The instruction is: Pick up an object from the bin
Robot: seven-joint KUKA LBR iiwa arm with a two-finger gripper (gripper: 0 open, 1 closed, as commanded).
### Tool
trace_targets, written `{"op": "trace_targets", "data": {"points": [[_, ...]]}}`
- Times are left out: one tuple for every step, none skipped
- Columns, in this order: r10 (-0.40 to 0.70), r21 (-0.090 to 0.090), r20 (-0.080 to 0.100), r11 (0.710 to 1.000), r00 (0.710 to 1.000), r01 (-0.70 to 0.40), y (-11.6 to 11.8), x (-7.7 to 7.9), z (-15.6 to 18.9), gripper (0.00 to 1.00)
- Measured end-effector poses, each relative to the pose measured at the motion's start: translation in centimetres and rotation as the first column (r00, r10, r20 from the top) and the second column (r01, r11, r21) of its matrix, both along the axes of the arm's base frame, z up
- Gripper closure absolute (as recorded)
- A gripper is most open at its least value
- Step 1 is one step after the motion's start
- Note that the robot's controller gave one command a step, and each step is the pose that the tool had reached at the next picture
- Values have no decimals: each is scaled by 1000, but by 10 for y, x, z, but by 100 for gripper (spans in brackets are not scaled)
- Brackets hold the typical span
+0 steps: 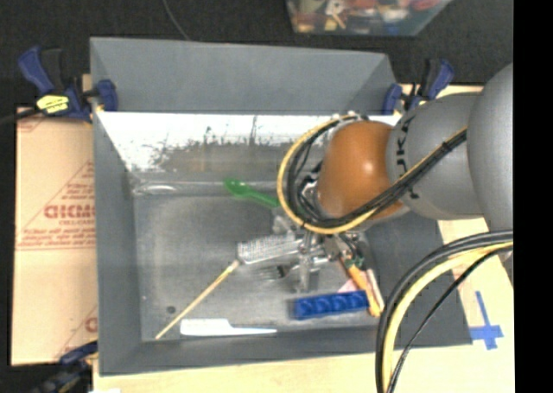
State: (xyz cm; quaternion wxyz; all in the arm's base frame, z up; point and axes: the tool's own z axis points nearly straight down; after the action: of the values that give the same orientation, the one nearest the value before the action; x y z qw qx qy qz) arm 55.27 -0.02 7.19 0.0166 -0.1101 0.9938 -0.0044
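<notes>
My gripper is low in the middle of the bin, under the arm's orange cover. Just to its left, touching or nearly touching it, lies a silver ridged metal piece. A thin wooden stick runs from that piece down to the front left corner. A blue ribbed block lies right in front of the gripper. An orange pen-like thing lies at the gripper's right. A green handle sticks out from behind the arm toward the left wall.
A flat white strip lies along the front wall on the left. The arm and its looped cables cover the right half of the bin. The left floor of the bin holds nothing else.
</notes>
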Motion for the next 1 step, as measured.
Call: {"op": "trace_targets", "data": {"points": [[74, -3, -10, 997, 997, -75, 9, 21, 1, 100]]}}
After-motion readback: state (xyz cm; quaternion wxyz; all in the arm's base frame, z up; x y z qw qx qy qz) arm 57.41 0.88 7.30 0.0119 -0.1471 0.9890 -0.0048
